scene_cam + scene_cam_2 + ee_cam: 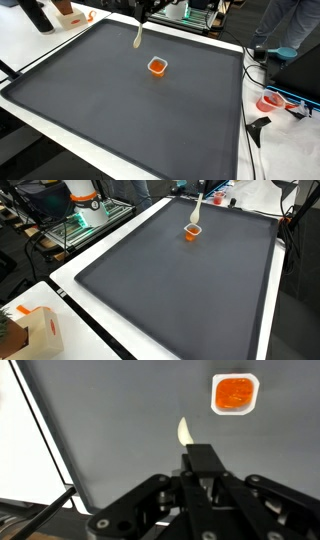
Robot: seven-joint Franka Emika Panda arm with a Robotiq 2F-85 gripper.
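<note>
My gripper (pixel 200 460) hangs above the far part of a large dark mat (pixel 130 110), shut on the handle of a pale spoon (pixel 138 37). The spoon hangs down from the fingers, its bowl (pixel 184 431) clear of the mat. A small orange cup with a white rim (pixel 157 66) stands on the mat a short way from the spoon. In the wrist view the cup (pixel 234 393) lies up and to the right of the spoon's tip. In an exterior view the spoon (pixel 197 212) hangs just above the cup (pixel 192 231).
The mat lies on a white table (pixel 70 275). A cardboard box (pixel 35 330) stands at one corner. A person (pixel 285 30) stands beside the table, with cables and a red and white object (pixel 272 101) near that edge. Lit equipment (pixel 85 215) sits behind.
</note>
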